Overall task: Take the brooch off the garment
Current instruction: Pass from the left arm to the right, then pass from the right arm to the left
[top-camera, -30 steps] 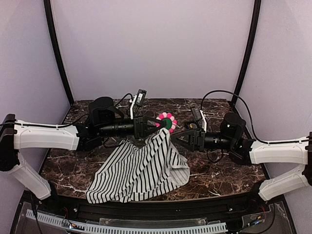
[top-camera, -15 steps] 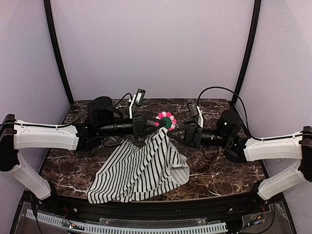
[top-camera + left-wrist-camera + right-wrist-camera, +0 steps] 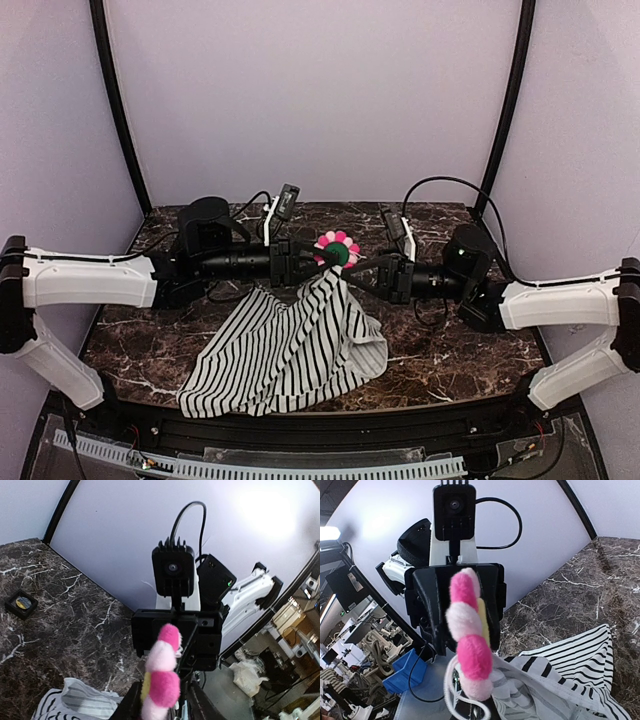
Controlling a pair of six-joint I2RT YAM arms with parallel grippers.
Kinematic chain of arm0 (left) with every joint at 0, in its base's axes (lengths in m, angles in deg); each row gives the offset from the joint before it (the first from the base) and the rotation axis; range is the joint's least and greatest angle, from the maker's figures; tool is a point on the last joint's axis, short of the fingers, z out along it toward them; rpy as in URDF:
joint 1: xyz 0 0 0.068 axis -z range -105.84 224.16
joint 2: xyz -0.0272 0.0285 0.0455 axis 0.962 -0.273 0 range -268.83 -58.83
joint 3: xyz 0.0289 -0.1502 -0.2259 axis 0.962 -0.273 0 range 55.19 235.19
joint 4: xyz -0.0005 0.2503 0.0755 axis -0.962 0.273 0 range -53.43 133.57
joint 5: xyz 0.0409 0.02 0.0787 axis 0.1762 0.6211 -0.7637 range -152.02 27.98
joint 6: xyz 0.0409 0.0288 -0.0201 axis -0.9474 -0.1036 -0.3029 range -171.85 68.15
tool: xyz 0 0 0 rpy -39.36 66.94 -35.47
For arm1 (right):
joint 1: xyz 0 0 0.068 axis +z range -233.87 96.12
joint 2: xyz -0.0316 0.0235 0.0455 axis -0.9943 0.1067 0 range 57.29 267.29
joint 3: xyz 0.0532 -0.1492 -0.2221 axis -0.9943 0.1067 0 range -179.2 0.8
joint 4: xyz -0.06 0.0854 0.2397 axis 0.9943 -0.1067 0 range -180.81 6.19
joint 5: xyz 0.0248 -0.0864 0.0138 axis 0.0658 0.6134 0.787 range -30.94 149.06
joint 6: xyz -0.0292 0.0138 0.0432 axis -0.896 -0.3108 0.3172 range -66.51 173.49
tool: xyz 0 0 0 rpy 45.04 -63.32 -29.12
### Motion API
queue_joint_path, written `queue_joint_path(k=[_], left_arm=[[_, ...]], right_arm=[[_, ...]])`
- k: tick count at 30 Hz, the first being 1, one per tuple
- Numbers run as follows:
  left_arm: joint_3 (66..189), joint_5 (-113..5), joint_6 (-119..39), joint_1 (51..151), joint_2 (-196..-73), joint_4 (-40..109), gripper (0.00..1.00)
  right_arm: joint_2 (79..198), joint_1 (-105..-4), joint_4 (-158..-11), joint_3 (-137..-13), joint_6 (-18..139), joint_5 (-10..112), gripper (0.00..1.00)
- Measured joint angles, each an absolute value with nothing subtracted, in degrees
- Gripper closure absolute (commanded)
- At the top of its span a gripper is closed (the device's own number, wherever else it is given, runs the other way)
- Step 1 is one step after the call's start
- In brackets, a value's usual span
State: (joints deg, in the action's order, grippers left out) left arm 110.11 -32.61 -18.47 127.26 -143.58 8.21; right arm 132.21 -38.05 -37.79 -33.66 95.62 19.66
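The brooch (image 3: 337, 249), a ring of pink and white fluffy petals round a dark green centre, is held up above the table between the two arms. The striped garment (image 3: 290, 350) hangs from it and spreads over the marble. My left gripper (image 3: 318, 258) reaches in from the left. In the left wrist view its jaws (image 3: 160, 707) stand a little apart on either side of the brooch (image 3: 162, 680). My right gripper (image 3: 356, 268) comes from the right and is shut on the garment's cloth (image 3: 560, 680) just under the brooch (image 3: 467, 640).
A small black square frame (image 3: 21, 604) lies on the dark marble table (image 3: 450, 360) behind my right gripper. Black corner posts (image 3: 118, 110) and pale walls close in the back and sides. The two wrists face each other closely over the middle.
My right gripper slid left up to the brooch and closed from half open to shut. My left gripper's jaws parted a little round the brooch.
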Motion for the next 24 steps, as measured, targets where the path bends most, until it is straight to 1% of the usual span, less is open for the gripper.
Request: queue_joint_path(k=[1,2,3,5,7,13,19,21,23,24], left_arm=[[110.1,-32.6,-19.2,127.4,-143.3,9.2,0.36],[110.1,-32.5,-19.8,127.5,-142.8,11.0,0.23],[110.3,-32.6,-20.9,127.5,-142.2,13.0,0.14],[111.4,-33.2,-23.6,127.5,-141.0,18.8,0.06],[112.9,-34.5,-26.8,127.1,-139.3,25.4,0.02],[118.3,-36.4,-35.0,124.2,-135.4,39.0,0.01],[126.4,-33.3,-40.8,123.9,-139.0,48.4,0.02],[127.5,-31.5,-41.9,124.0,-141.0,50.3,0.04],[128.5,-30.2,-43.0,124.4,-143.1,52.3,0.09],[129.0,-29.8,-43.3,124.7,-144.0,53.0,0.15]], right_arm=[[131.8,-38.1,-39.2,-33.9,94.9,19.7,1.00],[131.2,-38.1,-41.7,-34.5,93.8,20.0,1.00],[130.4,-38.1,-44.3,-35.2,92.5,20.3,1.00],[128.9,-38.1,-50.5,-37.2,89.6,21.0,1.00],[127.9,-38.1,-58.4,-40.3,86.0,21.7,1.00],[128.1,-38.1,-80.2,-49.5,75.0,21.0,1.00],[130.3,-38.1,-96.3,-56.5,66.1,14.4,1.00],[131.1,-38.1,-100.5,-57.9,63.8,11.6,1.00],[132.0,-38.1,-103.5,-58.7,61.9,9.2,1.00],[132.4,-38.1,-104.8,-58.9,61.1,8.2,1.00]])
